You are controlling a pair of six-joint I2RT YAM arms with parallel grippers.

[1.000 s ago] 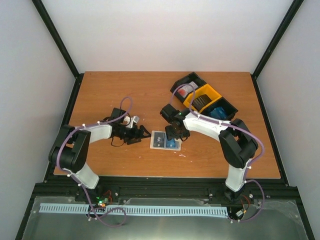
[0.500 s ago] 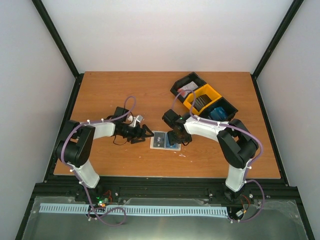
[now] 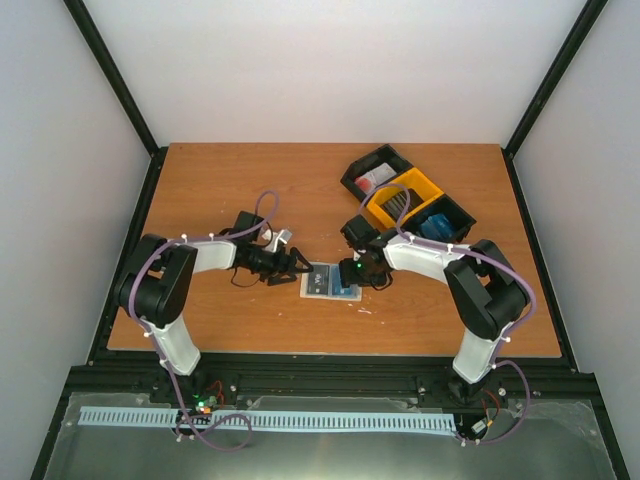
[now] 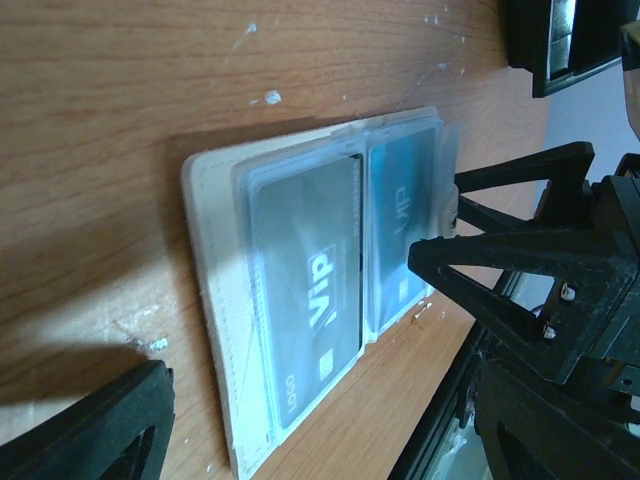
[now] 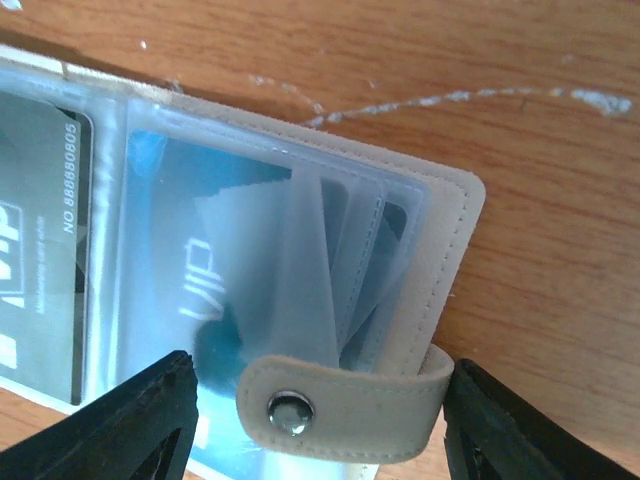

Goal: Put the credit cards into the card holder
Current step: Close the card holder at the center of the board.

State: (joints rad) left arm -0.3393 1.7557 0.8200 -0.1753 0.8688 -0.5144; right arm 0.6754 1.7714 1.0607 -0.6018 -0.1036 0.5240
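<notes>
On the wooden table (image 3: 250,180), the left arm (image 3: 200,255) stretches low and level toward the open card holder (image 3: 330,281). The left gripper (image 3: 299,264) sits just left of it, jaws wide and empty. The right arm (image 3: 430,255) bends down over the holder's right edge. The right gripper (image 3: 353,271) has wide jaws straddling the snap tab (image 5: 340,405). Two credit cards (image 4: 305,300) sit in its clear sleeves (image 5: 300,260).

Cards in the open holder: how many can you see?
2: a grey card on the half of the holder toward the left gripper, a blue card on the other half. Others may hide beneath.
</notes>
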